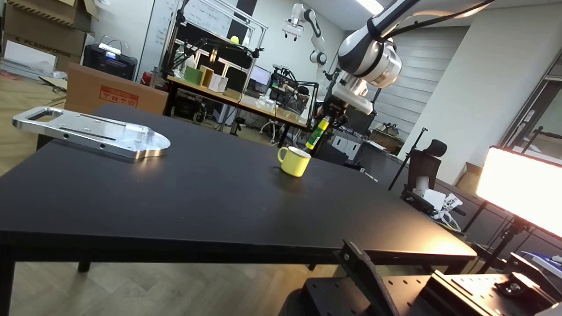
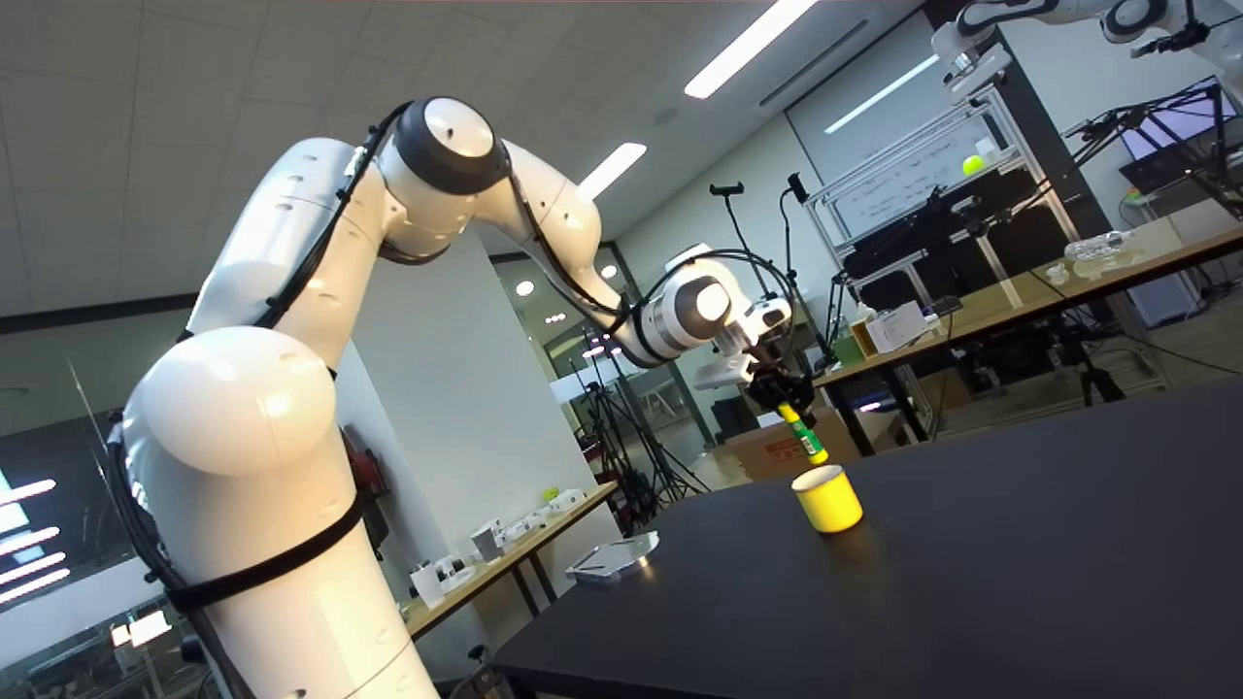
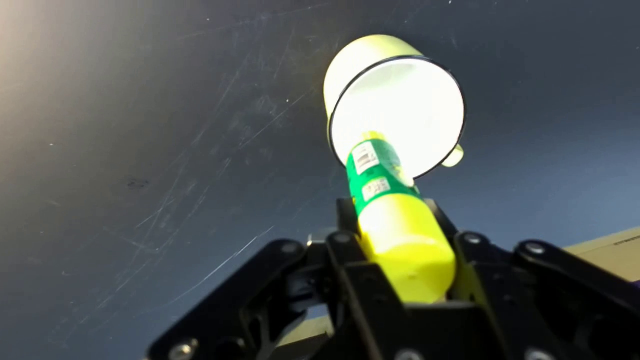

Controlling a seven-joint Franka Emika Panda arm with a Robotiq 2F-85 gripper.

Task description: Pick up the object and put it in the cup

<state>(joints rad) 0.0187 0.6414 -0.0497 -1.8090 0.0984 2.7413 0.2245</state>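
Behind the black desk [image 1: 197, 210] there is a room with pale walls [image 1: 474, 79], and in an exterior view one can see there a cardboard box [image 1: 116, 93] with red print and an office chair [image 1: 426, 169]. A bright panel light [image 1: 522, 188] stands beside the desk, and a warm shine lies on the corner that is near to it. On the desk lies a flat silvery tray [image 1: 92, 131], well apart from the cup [image 1: 295, 162].

The cup is yellow on the outside and white on the inside, and it stands upright on the desk. In the wrist view its handle [image 3: 453, 156] shows at the lower right.

The white arm [image 2: 243, 417] reaches over the desk and carries the black pincer [image 3: 393, 213]. The pincer is closed upon the object [image 2: 804, 434]: its two fingers [image 3: 346, 216] press on opposite sides, and the gap between them is only as wide as this object. The object is a slim tube with yellow ends and a green middle. It is held above the cup, with its lower end near the cup's mouth in both exterior views; in the wrist view this end lies in front of the white inside. Whether it touches the cup, I cannot tell.
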